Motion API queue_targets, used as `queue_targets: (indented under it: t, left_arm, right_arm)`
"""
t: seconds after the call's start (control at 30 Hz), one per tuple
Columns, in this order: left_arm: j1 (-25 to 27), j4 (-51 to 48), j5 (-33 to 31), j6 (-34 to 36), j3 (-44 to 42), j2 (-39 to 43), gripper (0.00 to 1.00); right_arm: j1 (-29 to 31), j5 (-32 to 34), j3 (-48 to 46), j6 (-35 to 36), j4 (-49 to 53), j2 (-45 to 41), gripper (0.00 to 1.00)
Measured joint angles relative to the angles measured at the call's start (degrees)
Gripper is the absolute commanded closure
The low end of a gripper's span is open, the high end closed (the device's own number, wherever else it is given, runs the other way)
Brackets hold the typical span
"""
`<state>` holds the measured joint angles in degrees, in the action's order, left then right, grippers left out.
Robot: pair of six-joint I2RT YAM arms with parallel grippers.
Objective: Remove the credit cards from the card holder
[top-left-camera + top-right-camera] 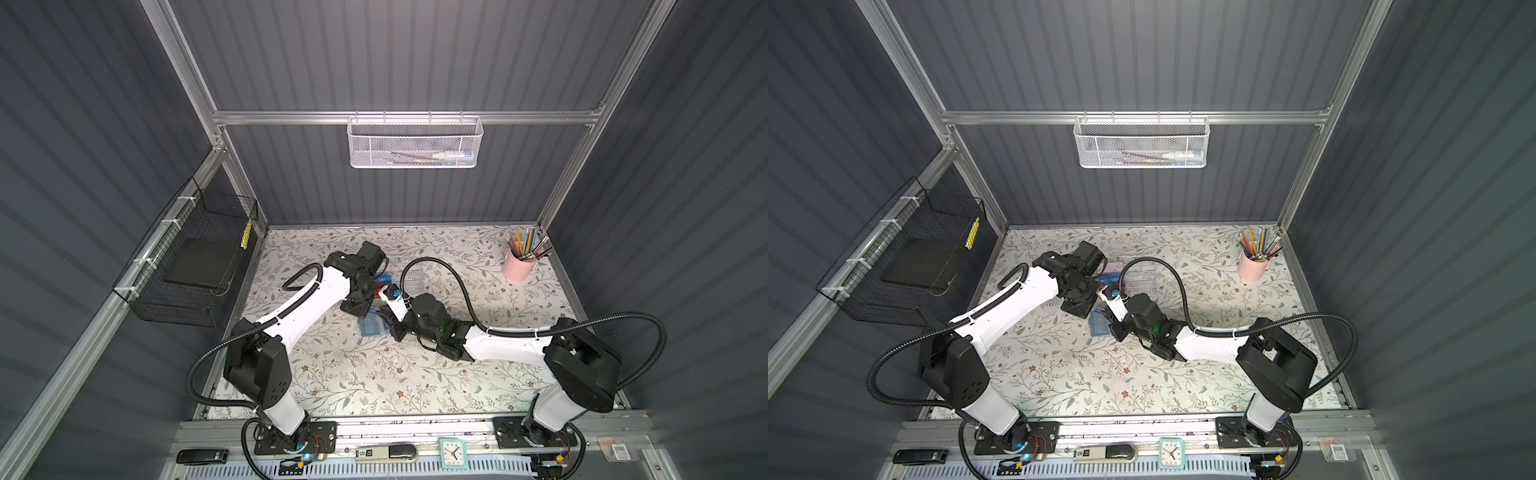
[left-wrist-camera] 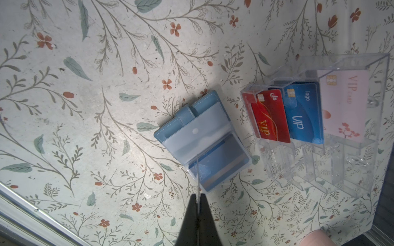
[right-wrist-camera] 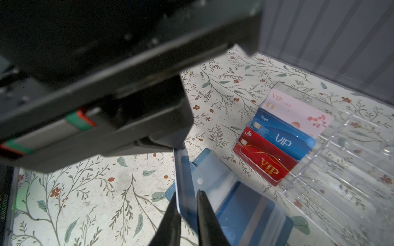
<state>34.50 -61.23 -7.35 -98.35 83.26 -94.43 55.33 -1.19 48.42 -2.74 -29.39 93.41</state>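
Observation:
The slate-blue card holder point(image 2: 170, 132) lies open on the flowered table, in both top views between the two arms point(image 1: 372, 328) point(image 1: 1098, 326). My left gripper point(image 2: 198, 197) is shut on the edge of one see-through sleeve and holds it lifted. In the right wrist view that raised sleeve carries a blue credit card point(image 3: 185, 174). My right gripper point(image 3: 188, 199) has its jaws narrowed around the card's lower corner, one fingertip on each side. Another blue credit card point(image 2: 219, 157) lies in a flat sleeve. One more blue credit card point(image 2: 302, 119) stands in the acrylic box.
A clear acrylic compartment box point(image 2: 351, 170) stands right beside the holder with a red VIP card point(image 2: 268, 119) and a pink-white card point(image 2: 345, 102). A pink pencil cup point(image 1: 517, 266) stands at the back right. A black wire basket point(image 1: 187, 266) hangs on the left wall.

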Motion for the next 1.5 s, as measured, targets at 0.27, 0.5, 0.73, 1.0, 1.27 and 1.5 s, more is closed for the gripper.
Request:
queue_targets:
  t: [0.27, 0.5, 0.73, 1.0, 1.27, 1.5]
  left_arm:
    - [0.09, 0.92, 0.2, -1.07, -0.17, -0.09, 1.0]
    - [0.09, 0.92, 0.42, -1.77, -0.5, -0.09, 1.0]
    - [0.09, 1.09, 0.42, -2.78, -0.7, -0.07, 0.95]
    - [0.09, 2.6, -0.5, -4.57, -3.72, 1.36, 0.78]
    - [-0.2, 3.48, -2.69, -6.38, -5.01, 3.96, 0.16]
    - [-4.02, 4.66, -3.34, -3.58, -5.25, 7.32, 0.0]
  right_arm:
    - [0.07, -0.33, -0.22, -0.22, -0.85, 0.0, 0.93]
    - [0.13, -0.42, -1.2, -0.24, -2.14, 0.0, 0.99]
    - [0.13, -0.37, -1.86, -0.24, -3.21, -0.02, 1.0]
    - [0.15, -0.61, -2.03, -0.26, -2.71, -0.02, 1.0]
    - [0.15, -1.11, -2.62, -0.24, -2.69, -0.26, 1.0]
    - [-1.49, -2.91, -4.57, -0.17, -1.79, -3.45, 1.0]
